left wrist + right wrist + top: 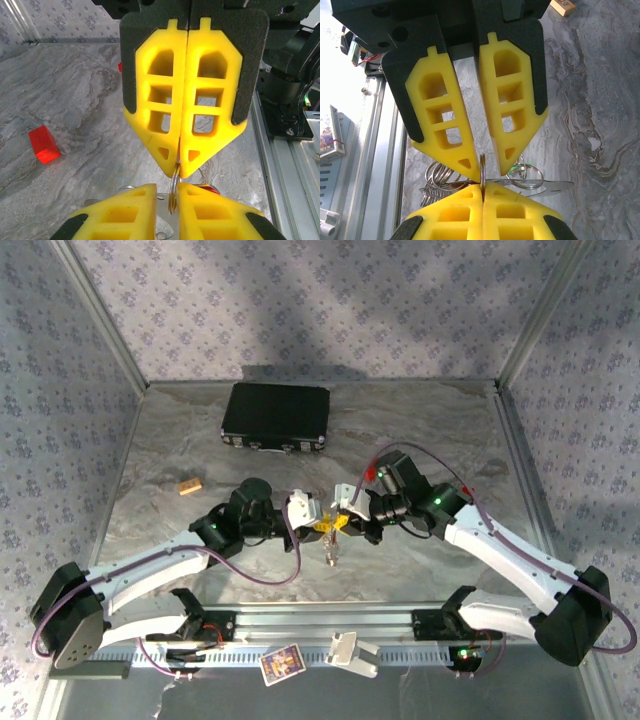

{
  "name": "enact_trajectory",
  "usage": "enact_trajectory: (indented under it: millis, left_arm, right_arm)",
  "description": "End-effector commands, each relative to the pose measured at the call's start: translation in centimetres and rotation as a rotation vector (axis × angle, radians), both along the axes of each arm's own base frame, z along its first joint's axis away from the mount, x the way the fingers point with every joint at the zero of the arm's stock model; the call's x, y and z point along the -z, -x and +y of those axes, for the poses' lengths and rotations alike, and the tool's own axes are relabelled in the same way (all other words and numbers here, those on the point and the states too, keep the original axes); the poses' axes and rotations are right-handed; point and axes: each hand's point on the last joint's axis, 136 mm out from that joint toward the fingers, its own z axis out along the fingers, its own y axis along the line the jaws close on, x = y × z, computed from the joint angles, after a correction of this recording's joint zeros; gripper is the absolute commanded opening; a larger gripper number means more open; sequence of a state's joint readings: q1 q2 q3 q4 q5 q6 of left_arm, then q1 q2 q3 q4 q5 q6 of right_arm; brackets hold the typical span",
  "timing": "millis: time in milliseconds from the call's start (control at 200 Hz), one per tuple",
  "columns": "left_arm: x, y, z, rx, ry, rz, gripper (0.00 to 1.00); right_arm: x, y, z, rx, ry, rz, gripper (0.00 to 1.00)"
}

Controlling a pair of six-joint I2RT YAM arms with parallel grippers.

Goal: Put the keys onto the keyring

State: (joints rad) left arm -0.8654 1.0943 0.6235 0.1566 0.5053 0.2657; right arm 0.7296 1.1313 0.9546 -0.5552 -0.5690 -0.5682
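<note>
A thin metal keyring [482, 167] stands on edge between both grippers above the table. My right gripper [482, 187] is shut on it, yellow pads pressed together around its lower part. In the left wrist view the keyring [174, 192] sits in the gap of my left gripper [167, 187]. Those fingers stand a little apart, and the ring leans on the right one. Flat silver key blades [555, 186] and smaller rings [437, 175] hang behind, with a green bit [515, 169] and a red bit [210, 189] of the keys' heads showing. From above, the keys [331, 552] dangle under the meeting fingertips.
A black case [277, 417] lies at the back of the table. A small wooden block [190, 485] sits to the left, and a red block [44, 145] rests on the marble. A card [282, 664] and a white part [350, 652] lie on the near rail.
</note>
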Motion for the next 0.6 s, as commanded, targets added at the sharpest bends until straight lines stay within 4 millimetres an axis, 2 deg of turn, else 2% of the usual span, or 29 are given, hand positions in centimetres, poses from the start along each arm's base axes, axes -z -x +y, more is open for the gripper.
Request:
enact_trajectory:
  millis: [0,195,210,265,320,435,595]
  left_arm:
    - [-1.0,0.1,-0.3,0.026,0.004,-0.023,0.16]
    - [-1.5,0.2,-0.4,0.035,0.021,-0.037,0.01]
    - [-1.5,0.2,-0.4,0.035,0.023,-0.038,0.0]
    - [-1.7,0.3,-0.3,0.035,0.035,-0.044,0.0]
    - [-1.9,0.4,-0.3,0.034,0.058,-0.047,0.0]
    - [-2.3,0.6,-0.3,0.033,0.133,-0.059,0.0]
    - [-2.5,0.8,-0.3,0.029,0.216,-0.068,0.0]
  right_arm:
    - [-1.3,0.2,0.5,-0.027,-0.014,-0.024,0.0]
    - [-1.5,0.2,0.7,-0.022,-0.019,-0.034,0.0]
    - [-1.5,0.1,0.7,-0.02,-0.022,-0.032,0.02]
    - [-1.8,-0.1,0.5,0.001,-0.062,-0.025,0.2]
    - [-2.3,-0.3,0.1,0.02,-0.123,0.0,0.27]
    - [-2.3,-0.4,-0.4,0.047,-0.23,0.086,0.3]
    - [-1.1,-0.2,-0.3,0.058,-0.253,0.139,0.31]
